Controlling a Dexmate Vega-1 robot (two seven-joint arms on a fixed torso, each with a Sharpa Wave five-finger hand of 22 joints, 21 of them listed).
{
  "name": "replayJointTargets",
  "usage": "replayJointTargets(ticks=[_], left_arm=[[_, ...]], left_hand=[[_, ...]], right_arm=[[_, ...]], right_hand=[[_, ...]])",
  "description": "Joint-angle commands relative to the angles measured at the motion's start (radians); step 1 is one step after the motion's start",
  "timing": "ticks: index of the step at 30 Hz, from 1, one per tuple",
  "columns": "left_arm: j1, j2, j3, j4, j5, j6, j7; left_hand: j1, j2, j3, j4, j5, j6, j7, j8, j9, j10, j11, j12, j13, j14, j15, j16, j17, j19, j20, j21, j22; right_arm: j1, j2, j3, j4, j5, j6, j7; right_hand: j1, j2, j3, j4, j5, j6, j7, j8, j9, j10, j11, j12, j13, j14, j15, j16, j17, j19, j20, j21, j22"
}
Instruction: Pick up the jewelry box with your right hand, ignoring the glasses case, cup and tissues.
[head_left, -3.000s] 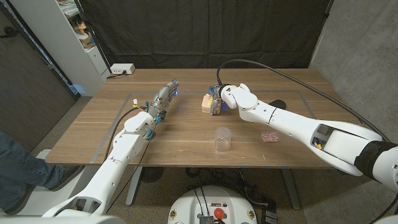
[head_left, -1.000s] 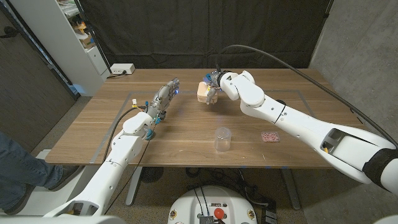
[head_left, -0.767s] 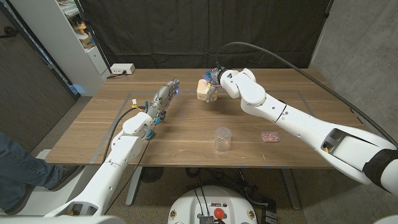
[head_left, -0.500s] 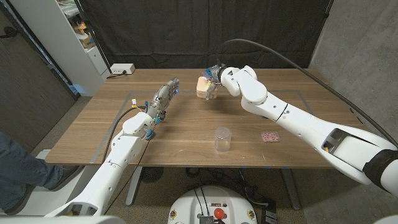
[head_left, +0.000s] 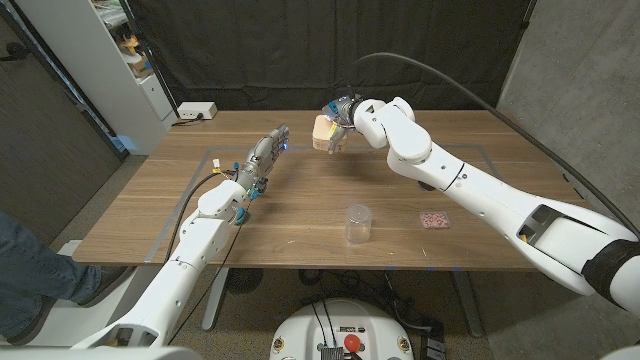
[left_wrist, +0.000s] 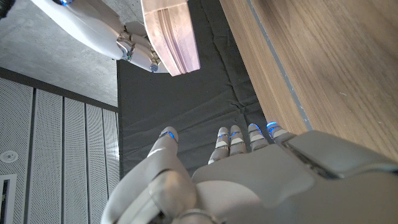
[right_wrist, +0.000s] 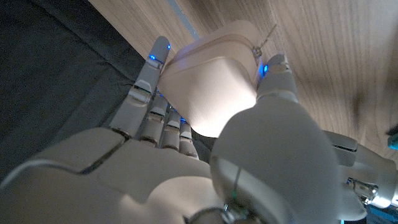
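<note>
While the head view looked down over the wooden table (head_left: 300, 215), the right hand (head_left: 340, 118) gripped the pale jewelry box (head_left: 323, 131) above the far side, clear of the surface. Well nearer than that hand stood a clear cup (head_left: 357, 223), with a small pink packet (head_left: 433, 218) beside it. The left hand (head_left: 264, 157) had its fingers extended and held nothing.

From the left wrist, the left hand (left_wrist: 249, 174) showed fingers straight, the jewelry box (left_wrist: 169, 34) hanging beyond them.

From the right wrist, the right hand (right_wrist: 205, 155) clasped the jewelry box (right_wrist: 214, 87) between fingers (right_wrist: 149, 81) and thumb.
</note>
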Motion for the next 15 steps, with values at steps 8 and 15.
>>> replayJointTargets(ticks=[8,15], left_arm=[[-0.010,-0.001,0.004,0.007,-0.001,0.003,-0.008],[-0.018,0.009,0.008,0.006,0.002,0.021,-0.019]], left_hand=[[-0.006,0.003,0.003,-0.003,-0.002,0.007,0.005,0.001,0.003,0.004,0.001,0.001,0.003,-0.004,-0.002,0.002,0.002,-0.004,-0.002,0.007,0.003],[-0.006,0.004,0.004,-0.003,-0.002,0.006,0.005,0.000,0.003,0.001,0.003,0.000,0.003,-0.006,-0.002,0.002,0.003,-0.005,-0.001,0.007,0.003]], right_arm=[[0.006,0.009,0.025,-0.036,-0.035,0.003,0.037],[0.009,0.019,0.032,-0.030,-0.033,0.003,0.055]], right_hand=[[0.245,0.250,0.019,0.014,-0.006,0.239,-0.220,0.014,0.005,0.013,-0.019,0.007,0.006,0.123,-0.139,0.005,0.009,0.004,0.005,0.010,0.003],[0.245,0.251,0.019,0.014,-0.011,0.236,-0.218,0.012,0.006,0.013,-0.018,0.007,0.008,0.130,-0.137,0.002,0.011,0.006,0.004,0.013,0.003]])
